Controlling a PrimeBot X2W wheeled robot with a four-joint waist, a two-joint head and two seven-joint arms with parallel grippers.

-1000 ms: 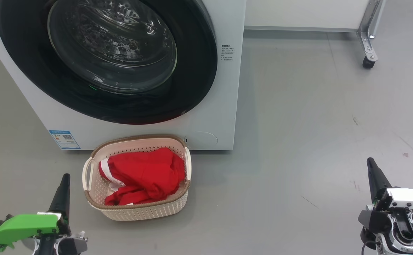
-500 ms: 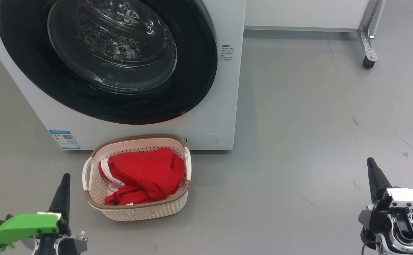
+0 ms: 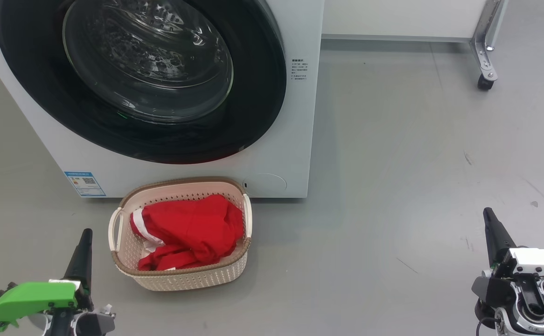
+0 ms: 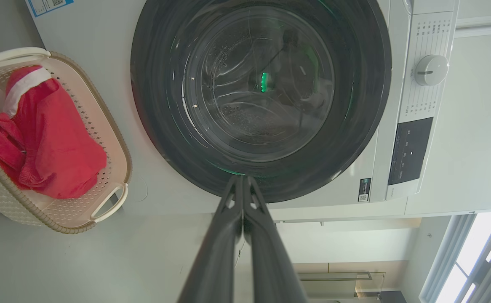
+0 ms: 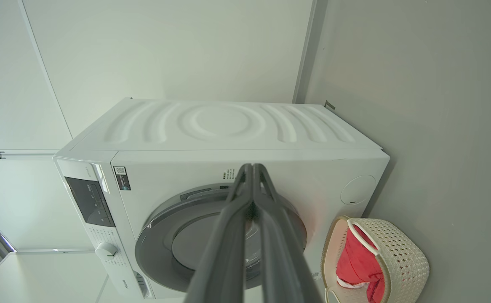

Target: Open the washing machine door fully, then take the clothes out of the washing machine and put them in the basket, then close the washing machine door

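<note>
While parked low, clenched on nothing: left gripper [image 3: 85,234], right gripper [image 3: 488,215]. Just beyond the left, small cream perforated plastic basket [image 3: 183,281], red white-trimmed clothes [image 3: 192,228] heaped inside, near large white front-loading washing machine [image 3: 272,161]. Farther, round glossy black-rimmed glass door [image 3: 255,93], flush, seemingly shut. Could swing open if not fully caught; cannot tell.

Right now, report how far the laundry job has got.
Done: the red clothes lie in the basket, and the door looks shut flush on the washing machine. In hand: nothing; the left gripper and right gripper are shut, empty, clear of both. Left: nothing that I can see.
</note>
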